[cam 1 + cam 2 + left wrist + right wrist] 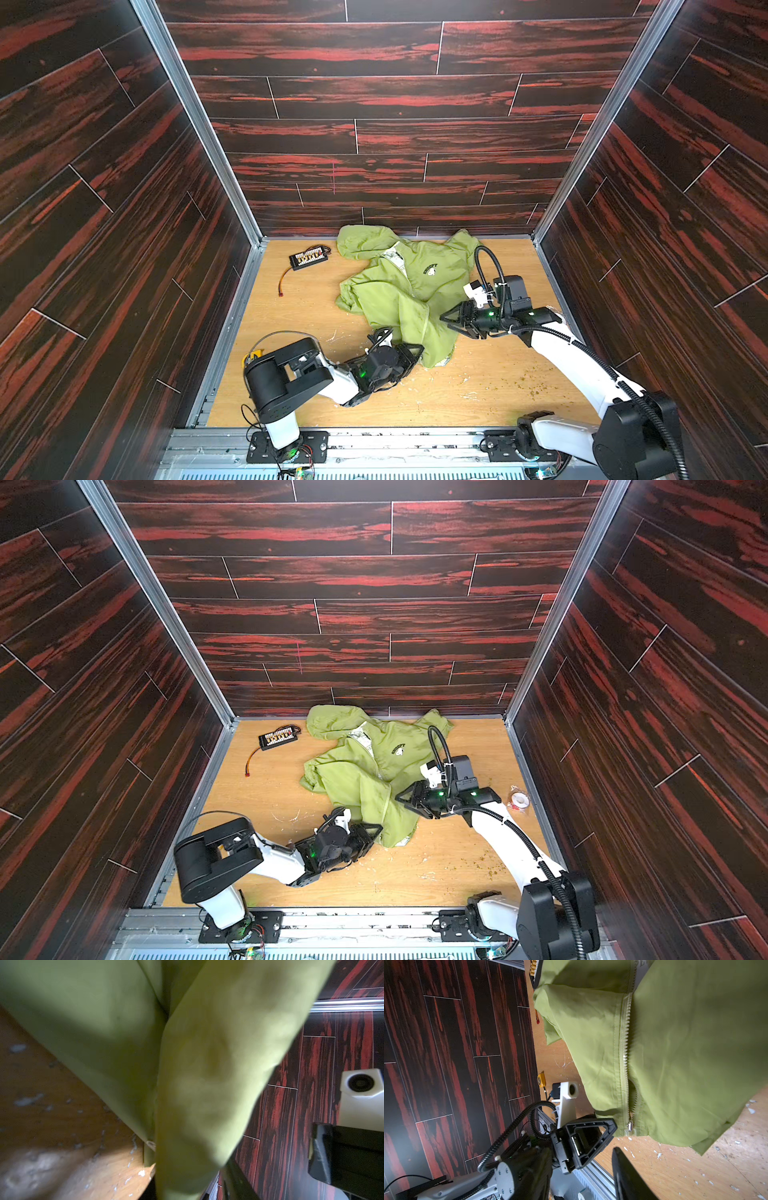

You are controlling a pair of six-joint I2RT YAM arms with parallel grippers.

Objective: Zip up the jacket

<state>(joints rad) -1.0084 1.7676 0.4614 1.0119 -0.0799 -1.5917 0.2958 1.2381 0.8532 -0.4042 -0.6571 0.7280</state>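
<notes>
1. The jacket [399, 291] lies on the back half of the desk [299, 324]. Its hood is against the back edge and its hem points toward the middle of the front edge.
2. The left gripper [417, 352] is low at that hem. In its wrist view green cloth runs down between the fingers, but I read it as not yet clamped on the jacket's bottom edge.
3. The right gripper [449, 322] hovers just beside the jacket's right edge with its jaws parted. Its wrist view shows no cloth between them.
4. That wrist view also finds the slider [629, 1126] down at the hem, with the zipper [625, 1043] gaping just above it.
5. My call on the step: the slider looks seated at the bottom, but the hem is not yet anchored and the pull-up is not yet begun.
6. The next move calls for the right gripper to drop in, pinch the small slider squarely and draw it toward the hood. The left gripper first has to close and hold the hem taut, because slack cloth will likely bunch and jam the teeth.
</notes>
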